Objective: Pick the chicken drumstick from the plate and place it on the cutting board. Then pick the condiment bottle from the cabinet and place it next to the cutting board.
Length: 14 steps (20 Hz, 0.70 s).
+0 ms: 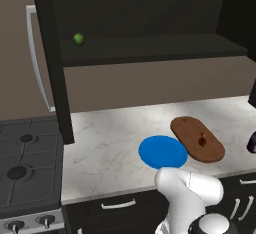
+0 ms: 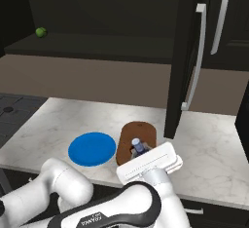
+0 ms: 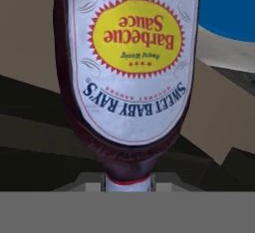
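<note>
One claw [image 2: 138, 153] is seen closed on the condiment bottle [image 3: 130, 72], gripped near its pale cap, with the label filling the hand view upside down. In the right base view the bottle's cap [image 2: 137, 144] is seen just above the white hand, over the near end of the cutting board [image 2: 137, 133]. The chicken drumstick [image 1: 202, 140] is found lying on the cutting board. The plate [image 1: 162, 151] is set on the marble bench [image 1: 110, 138], touching the board at its 8 o'clock side. A small green fruit [image 1: 78, 39] is seen on the cabinet [image 1: 150, 48] shelf at 10 o'clock.
</note>
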Tool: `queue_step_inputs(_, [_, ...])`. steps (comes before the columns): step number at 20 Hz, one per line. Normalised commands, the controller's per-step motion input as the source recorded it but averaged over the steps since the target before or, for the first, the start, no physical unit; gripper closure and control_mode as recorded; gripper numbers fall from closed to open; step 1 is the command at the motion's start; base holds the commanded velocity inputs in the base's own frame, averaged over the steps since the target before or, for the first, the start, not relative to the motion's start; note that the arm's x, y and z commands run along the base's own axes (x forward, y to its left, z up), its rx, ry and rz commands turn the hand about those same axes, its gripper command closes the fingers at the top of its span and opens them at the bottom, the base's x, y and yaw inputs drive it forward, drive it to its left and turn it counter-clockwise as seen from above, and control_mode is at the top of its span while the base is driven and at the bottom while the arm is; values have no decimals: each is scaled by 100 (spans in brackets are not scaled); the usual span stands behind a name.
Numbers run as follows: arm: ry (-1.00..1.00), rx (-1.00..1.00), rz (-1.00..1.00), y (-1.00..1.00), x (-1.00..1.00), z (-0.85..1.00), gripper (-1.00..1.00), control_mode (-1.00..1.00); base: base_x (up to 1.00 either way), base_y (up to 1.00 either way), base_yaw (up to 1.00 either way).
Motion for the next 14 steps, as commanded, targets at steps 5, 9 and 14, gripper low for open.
queue_step_inputs(5, [-12,2,5,-1,7,-17,100,-100,0,0,0])
queue_step_inputs(9, [-11,0,5,0,11,-14,100,-100,0,0,0])
queue_step_inputs(14, [-4,0,3,0,12,-1,100,-100,0,0,0])
